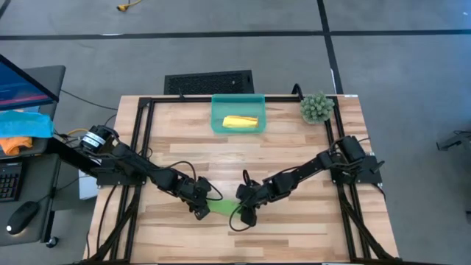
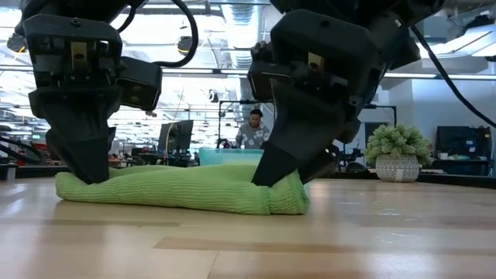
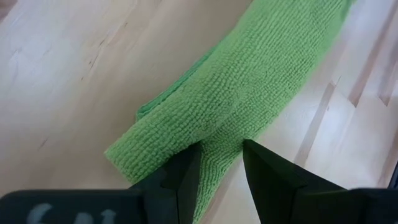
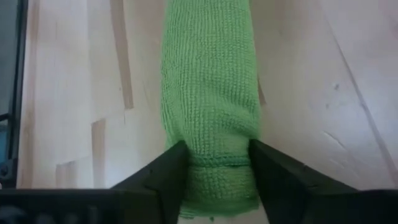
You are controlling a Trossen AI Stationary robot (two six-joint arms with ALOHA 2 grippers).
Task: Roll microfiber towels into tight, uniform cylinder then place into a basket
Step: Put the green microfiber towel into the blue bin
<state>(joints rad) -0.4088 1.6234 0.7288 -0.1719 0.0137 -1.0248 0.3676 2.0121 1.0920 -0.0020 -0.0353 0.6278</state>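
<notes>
While both end effectors (left point(image 1: 200, 208), right point(image 1: 243, 213)) clasp it, one green towel point(image 1: 223, 207); one yellow towel point(image 1: 241, 122), one basket point(image 1: 217, 125).

This place looks like a robotics lab inside a big open office. The wooden table point(image 1: 294, 158) has a black frame and stands on grey floor point(image 1: 397, 66) with cables. Beside it is a desk with a monitor point(image 1: 22, 81), keyboard and mouse. Behind are more screens point(image 2: 174, 136), ceiling pipes and a person point(image 2: 253, 130).
</notes>
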